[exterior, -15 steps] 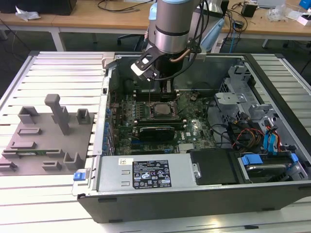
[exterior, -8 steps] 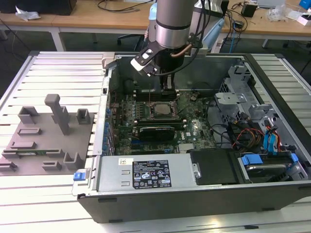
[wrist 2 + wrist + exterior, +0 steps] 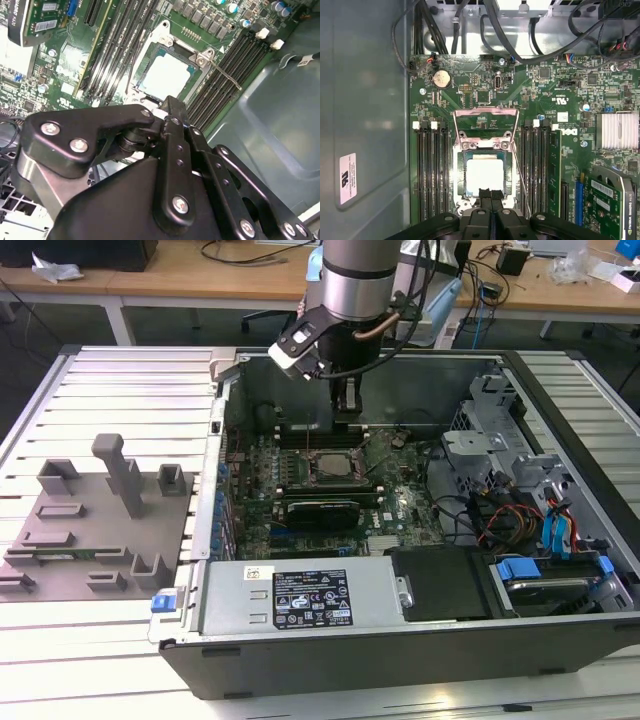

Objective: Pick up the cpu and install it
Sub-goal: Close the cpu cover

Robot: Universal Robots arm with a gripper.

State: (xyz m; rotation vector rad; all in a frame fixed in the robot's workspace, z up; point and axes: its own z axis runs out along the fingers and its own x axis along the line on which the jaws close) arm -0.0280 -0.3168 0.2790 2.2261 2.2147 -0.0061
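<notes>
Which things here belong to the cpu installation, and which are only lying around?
Job: cpu, lying in the socket; gripper near it.
Lying about: grey fixture plate; coin battery; heat sink; graphics card.

The computer case (image 3: pixel 400 655) lies open on the worktop (image 3: pixel 90 650), with the fixture plate (image 3: pixel 110 540) beside it on the exterior view's left. Inside, the motherboard (image 3: pixel 555 95) carries the socket (image 3: pixel 461 165), with memory slots (image 3: pixel 430 170) flanking it on both sides. The cpu (image 3: pixel 485 175) sits in the socket, and my jaws hang just above its edge.
</notes>
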